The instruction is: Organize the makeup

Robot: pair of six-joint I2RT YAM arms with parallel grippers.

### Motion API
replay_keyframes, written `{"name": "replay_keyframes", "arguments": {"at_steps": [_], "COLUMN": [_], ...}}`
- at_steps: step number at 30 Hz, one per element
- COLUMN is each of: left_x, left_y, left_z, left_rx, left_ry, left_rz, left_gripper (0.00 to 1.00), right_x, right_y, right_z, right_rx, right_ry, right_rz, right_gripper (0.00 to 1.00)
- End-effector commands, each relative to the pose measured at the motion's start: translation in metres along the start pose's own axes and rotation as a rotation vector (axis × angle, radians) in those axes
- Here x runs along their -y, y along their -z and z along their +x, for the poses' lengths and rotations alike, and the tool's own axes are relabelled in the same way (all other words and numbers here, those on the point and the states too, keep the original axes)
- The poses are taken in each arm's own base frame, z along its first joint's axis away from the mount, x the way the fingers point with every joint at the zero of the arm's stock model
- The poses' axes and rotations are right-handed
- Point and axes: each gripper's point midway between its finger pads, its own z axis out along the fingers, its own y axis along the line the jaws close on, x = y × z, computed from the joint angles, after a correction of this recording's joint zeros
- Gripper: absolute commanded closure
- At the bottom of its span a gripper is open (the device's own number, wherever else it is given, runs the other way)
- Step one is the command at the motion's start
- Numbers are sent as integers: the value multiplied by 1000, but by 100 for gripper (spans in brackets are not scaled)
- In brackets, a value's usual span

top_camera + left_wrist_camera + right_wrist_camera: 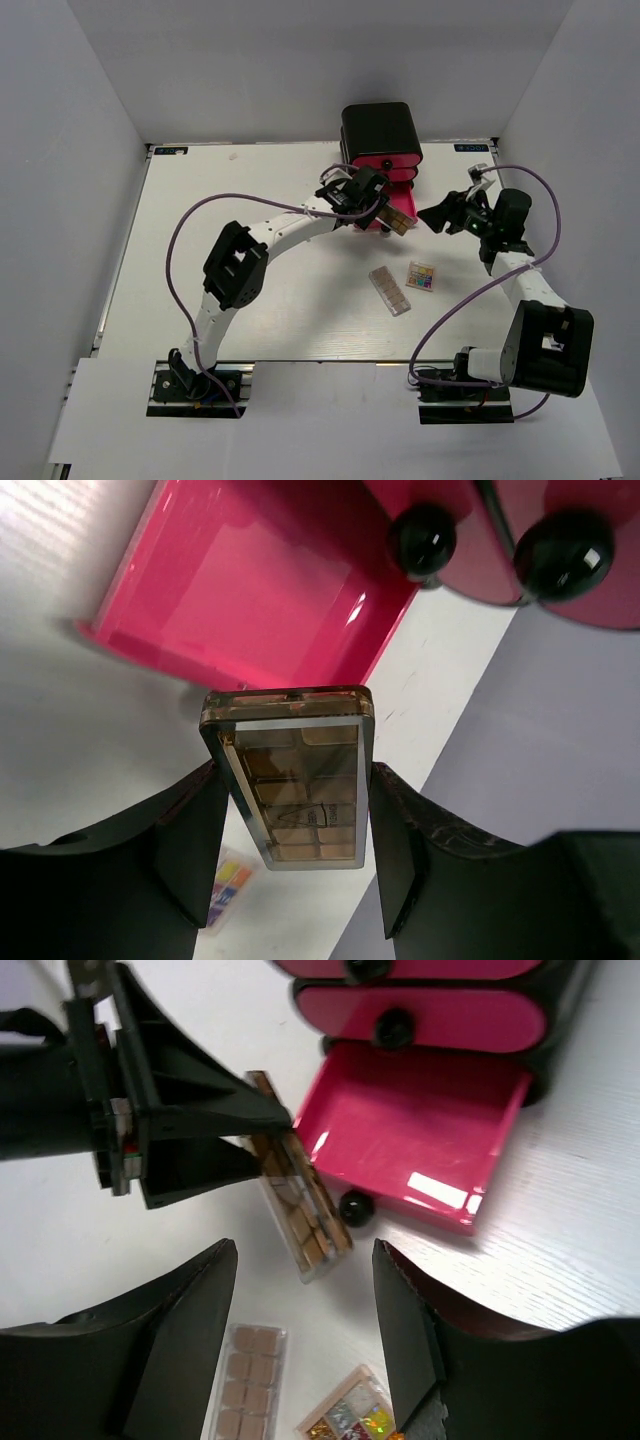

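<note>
Contact sits on the long edges: the left gripper [296,820] pinches the brown rectangular palette [300,750] across its narrow width, one pad on each side, the case slanting face up between them. Just beyond those fingertips lies the open pink drawer [260,590] of the black box [380,135], its floor showing bare pink. The case looks stiff, light and glossy, so it could slide in the pads; the hard rim is the safer place to press, not the clear lid. The right gripper [303,1260] hangs with its fingers spread wide around nothing. Below them on the table [250,200] lie the clear pinkish palette [245,1380] and, just beside it, the small square multicolour palette [350,1415], both flat, thin and probably awkward to lift except by their side edges. Whether the brown case's far end touches the table is hard to tell, both lower palettes are cut off by the frame edge, and the shut drawers hide their contents.
</note>
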Motion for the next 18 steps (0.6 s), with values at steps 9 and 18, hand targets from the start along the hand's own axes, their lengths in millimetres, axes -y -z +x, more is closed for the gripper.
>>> {"name": "replay_keyframes", "arguments": {"at_steps": [9,18], "left_x": [49,48], "left_y": [-9,-31], "left_z": [-53,-55], "left_rx": [133,138], "left_ry": [266,389], "left_rz": [150,153], "left_gripper": [85,86], "right_x": [17,17], "right_y": [13,17], "right_z": [-32,-34], "right_rx": [109,122], "right_ry": [1,-6], "right_rz": [106,107], "right_gripper": [37,37]}}
